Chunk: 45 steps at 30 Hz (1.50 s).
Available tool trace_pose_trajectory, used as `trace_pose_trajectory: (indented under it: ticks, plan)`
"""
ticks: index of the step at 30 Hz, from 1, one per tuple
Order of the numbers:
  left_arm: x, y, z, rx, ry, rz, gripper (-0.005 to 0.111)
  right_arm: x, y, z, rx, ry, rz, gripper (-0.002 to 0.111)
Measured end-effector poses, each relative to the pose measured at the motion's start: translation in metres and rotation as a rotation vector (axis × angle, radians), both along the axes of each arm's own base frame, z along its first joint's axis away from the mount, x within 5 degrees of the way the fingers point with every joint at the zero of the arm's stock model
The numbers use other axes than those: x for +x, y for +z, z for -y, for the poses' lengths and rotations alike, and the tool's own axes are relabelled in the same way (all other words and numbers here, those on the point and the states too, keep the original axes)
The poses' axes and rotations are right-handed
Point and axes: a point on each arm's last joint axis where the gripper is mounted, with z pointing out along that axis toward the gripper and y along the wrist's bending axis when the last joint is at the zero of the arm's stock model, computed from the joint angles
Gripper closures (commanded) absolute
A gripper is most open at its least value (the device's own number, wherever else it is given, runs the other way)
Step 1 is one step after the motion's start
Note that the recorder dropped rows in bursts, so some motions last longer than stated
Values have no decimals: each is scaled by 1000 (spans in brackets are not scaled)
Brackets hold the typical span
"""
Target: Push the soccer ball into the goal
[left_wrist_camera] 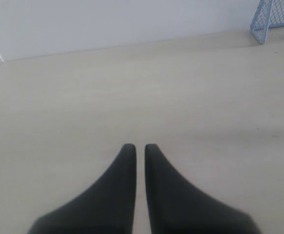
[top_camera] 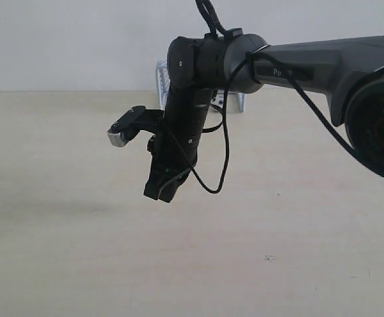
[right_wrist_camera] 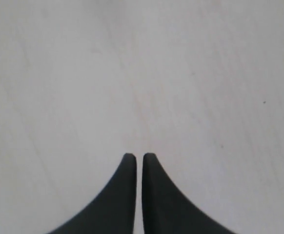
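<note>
No soccer ball shows in any view; it is hidden or out of frame. The goal [top_camera: 160, 76] stands at the table's far edge, mostly covered by the right arm; only bits of its pale frame show. The left wrist view catches a corner of the goal [left_wrist_camera: 273, 17], blue-white frame and mesh, far from the left gripper [left_wrist_camera: 140, 145]. That gripper is shut, its black fingers nearly touching with nothing between. The right gripper [top_camera: 160, 193] hangs over the middle of the table pointing down. In its own wrist view the right gripper [right_wrist_camera: 136, 155] is shut and empty above bare wood.
The pale wooden table [top_camera: 60, 251] meets a white wall [top_camera: 60, 39] at the back. The right arm's thick dark link [top_camera: 324, 66] reaches in from the right, with a loose black cable [top_camera: 224, 165] looping beside the wrist.
</note>
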Motion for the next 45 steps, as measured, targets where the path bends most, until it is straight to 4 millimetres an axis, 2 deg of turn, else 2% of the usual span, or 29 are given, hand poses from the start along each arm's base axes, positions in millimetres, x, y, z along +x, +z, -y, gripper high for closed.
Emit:
trace_pose_trajectory:
  ticks: [3, 8, 11, 25, 31, 33, 36, 45]
  plan:
    - [0, 0, 0, 0, 0, 0, 100, -2, 9, 1, 2, -15, -7, 108]
    - [0, 0, 0, 0, 0, 0, 100, -6, 45, 4, 49, -20, 47, 108]
    - [0, 0, 0, 0, 0, 0, 100, -9, 55, 7, 45, -21, 52, 108]
    - [0, 0, 0, 0, 0, 0, 100, -22, 88, 22, 47, -59, 107, 108]
    - [0, 0, 0, 0, 0, 0, 100, -44, 95, 54, 73, -114, 204, 108]
    - [0, 0, 0, 0, 0, 0, 100, -45, 98, 67, 81, -149, 217, 108]
    - [0, 0, 0, 0, 0, 0, 100, -42, 108, 102, 87, -237, 237, 108]
    - [0, 0, 0, 0, 0, 0, 100, -45, 135, 143, 145, -354, 294, 108]
